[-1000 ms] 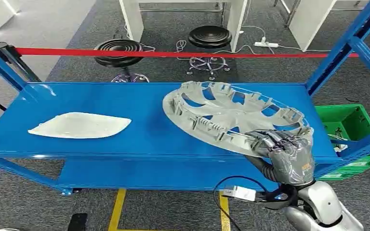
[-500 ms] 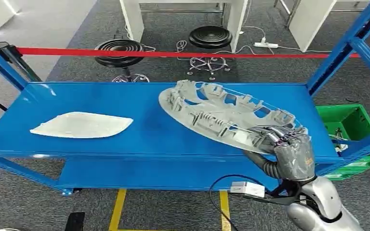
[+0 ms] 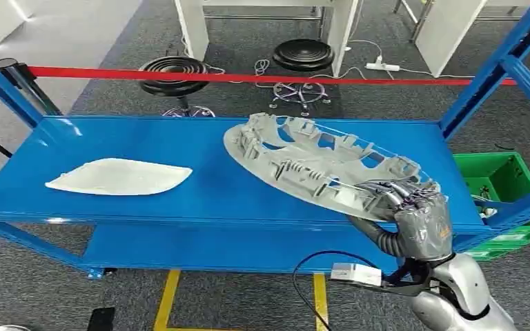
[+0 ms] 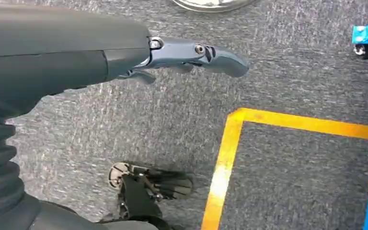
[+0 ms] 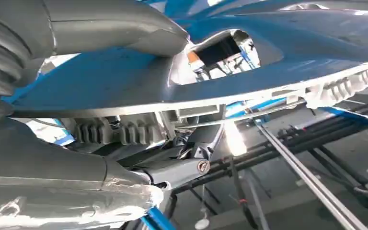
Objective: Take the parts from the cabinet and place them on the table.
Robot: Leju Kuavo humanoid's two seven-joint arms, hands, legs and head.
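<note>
A large grey plastic wheel cover [image 3: 317, 162] hangs tilted over the right half of the blue shelf [image 3: 200, 193], its near rim raised. My right hand [image 3: 414, 214] grips that near rim from below and in front. The right wrist view has the wheel cover [image 5: 268, 57] pinched between my thumb and fingers [image 5: 191, 163]. A flat white lens-shaped part [image 3: 119, 177] lies on the shelf's left half. My left hand [image 4: 187, 55] hangs over the grey carpet, its fingers apart and holding nothing.
Blue uprights [image 3: 497, 65] frame the shelf at both ends. A green crate [image 3: 504, 183] sits to the right. Behind the shelf run a red barrier tape [image 3: 248, 77], two black stools [image 3: 172, 72] and white table legs. A yellow floor line [image 4: 230, 143] marks the carpet.
The wheel cover has been tipped and lifted by my right hand, going from nearly face-up to more edge-on, and has shifted slightly left. The white part has stayed in place.
</note>
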